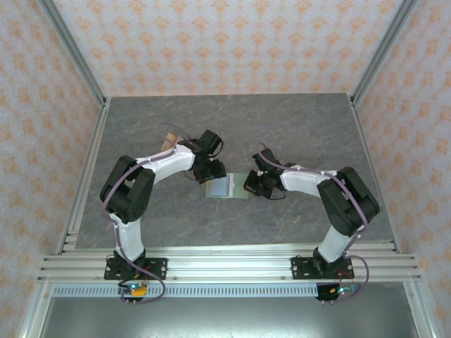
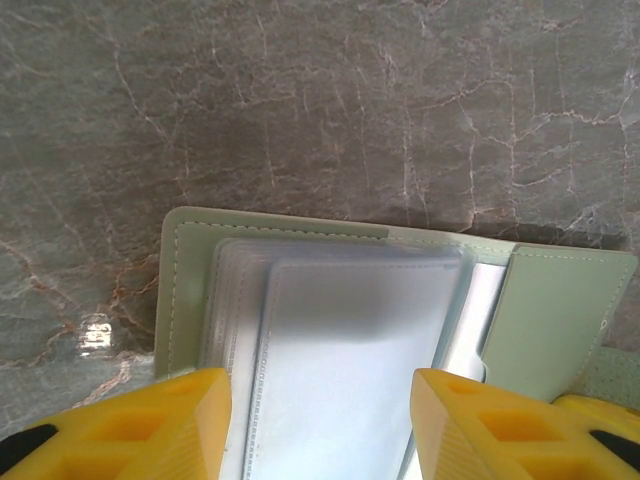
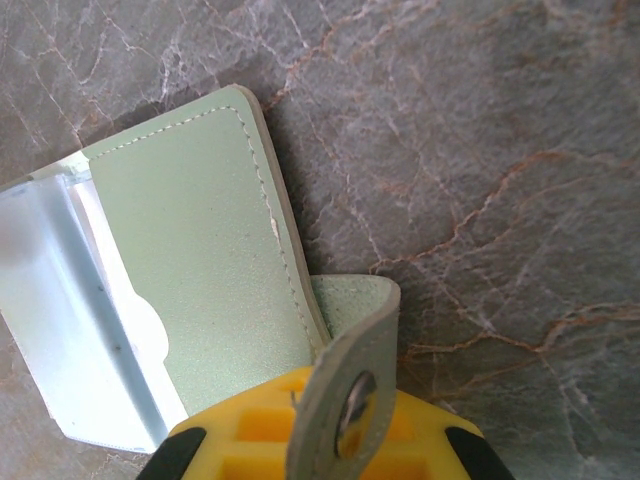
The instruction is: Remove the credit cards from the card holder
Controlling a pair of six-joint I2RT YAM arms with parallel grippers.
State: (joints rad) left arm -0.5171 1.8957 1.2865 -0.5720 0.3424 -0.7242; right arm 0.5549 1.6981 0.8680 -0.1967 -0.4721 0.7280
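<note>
Top external puts the card holder (image 1: 229, 187) at the middle of the tabletop (image 1: 296, 127), lying open and flat between the two arms. We read its long axis as running left to right, with the fold running near to far. The pale half with the clear sleeves (image 2: 350, 330) lies to the left, the plain green flap to the right, and the tab (image 3: 345, 390) points right off that flap.

The sleeves look cloudy and pale, and we cannot make out any of the credit cards inside them. A thin tan sliver (image 1: 169, 135) shows just beyond the left arm, too small for us to call a card. So we judge the task to be at an early stage: the holder is opened and pinned, and the drawing out of cards is not yet done.

The left gripper (image 2: 320, 420) hovers over the sleeves with its yellow fingers about halfway apart, one on each side of the stack, gripping nothing. The right gripper (image 1: 252, 186) sits at the holder's right end, closed, and from its wrist view we take it to be pinching the tab.
</note>
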